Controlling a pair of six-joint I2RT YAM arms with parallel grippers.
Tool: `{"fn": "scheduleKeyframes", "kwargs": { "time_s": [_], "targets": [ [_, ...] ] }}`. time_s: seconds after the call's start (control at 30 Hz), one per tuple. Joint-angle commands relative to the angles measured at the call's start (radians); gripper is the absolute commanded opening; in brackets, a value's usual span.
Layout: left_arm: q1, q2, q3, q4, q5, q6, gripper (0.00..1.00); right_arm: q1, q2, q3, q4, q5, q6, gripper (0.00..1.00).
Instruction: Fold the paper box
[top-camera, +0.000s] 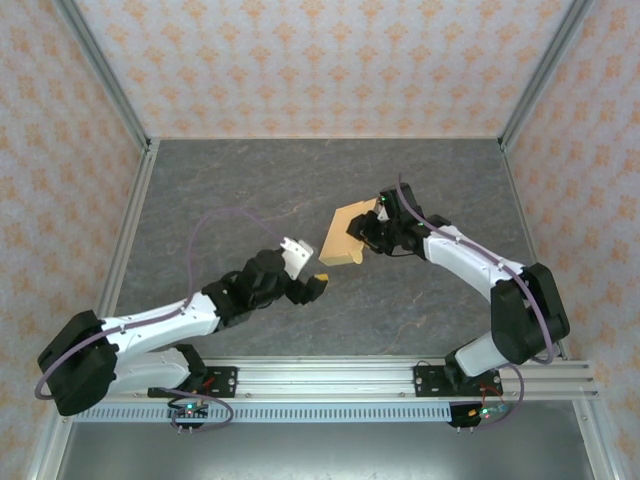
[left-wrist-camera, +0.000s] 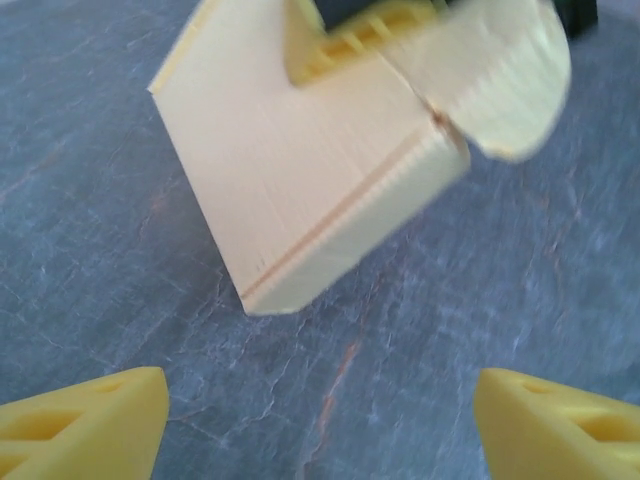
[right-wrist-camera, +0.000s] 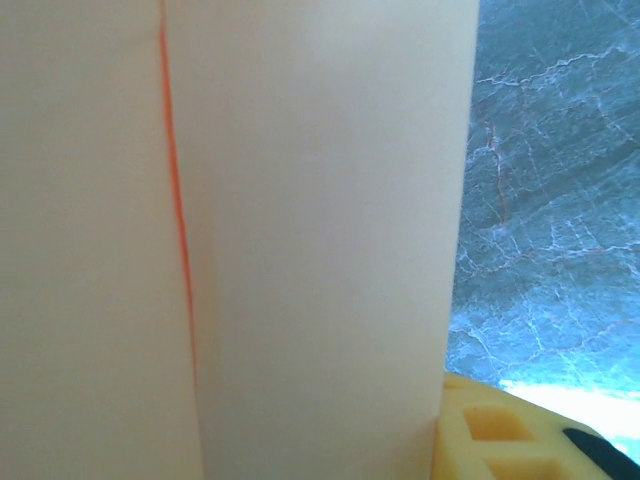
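The paper box (top-camera: 343, 238) is pale orange-yellow paperboard, partly folded, and it is lifted off the dark table near the middle. My right gripper (top-camera: 368, 228) is shut on its right edge. In the left wrist view the box (left-wrist-camera: 300, 170) shows an orange crease line and a rounded flap (left-wrist-camera: 500, 80) sticking out at the upper right. The box (right-wrist-camera: 300, 240) stands close against the right wrist camera, beside one yellow finger (right-wrist-camera: 510, 430). My left gripper (top-camera: 308, 268) is open just below and left of the box, apart from it, with yellow fingertips (left-wrist-camera: 90, 425) spread wide.
The dark marbled table (top-camera: 250, 190) is walled by patterned panels at the back and sides. A metal rail (top-camera: 320, 375) carrying the arm bases runs along the near edge.
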Motion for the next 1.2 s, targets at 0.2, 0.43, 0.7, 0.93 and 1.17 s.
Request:
{"fn": "scheduleKeyframes", "kwargs": {
  "time_s": [0.2, 0.43, 0.7, 0.93, 1.17],
  "targets": [
    [-0.174, 0.244, 0.138, 0.117, -0.402, 0.383, 0.82, -0.007, 0.029, 0.063, -0.107, -0.069, 0.006, 0.37],
    [-0.223, 0.409, 0.205, 0.198, -0.513, 0.467, 0.79, -0.01, 0.048, 0.085, -0.113, -0.096, 0.025, 0.37],
    [-0.242, 0.493, 0.215, 0.273, -0.594, 0.488, 0.62, -0.011, 0.068, 0.098, -0.108, -0.117, 0.039, 0.37],
    [-0.243, 0.498, 0.191, 0.311, -0.603, 0.484, 0.48, -0.012, 0.065, 0.09, -0.107, -0.114, 0.041, 0.37],
    [-0.233, 0.473, 0.152, 0.328, -0.569, 0.436, 0.4, -0.014, 0.047, 0.097, -0.121, -0.096, 0.027, 0.52]
  ]
}}
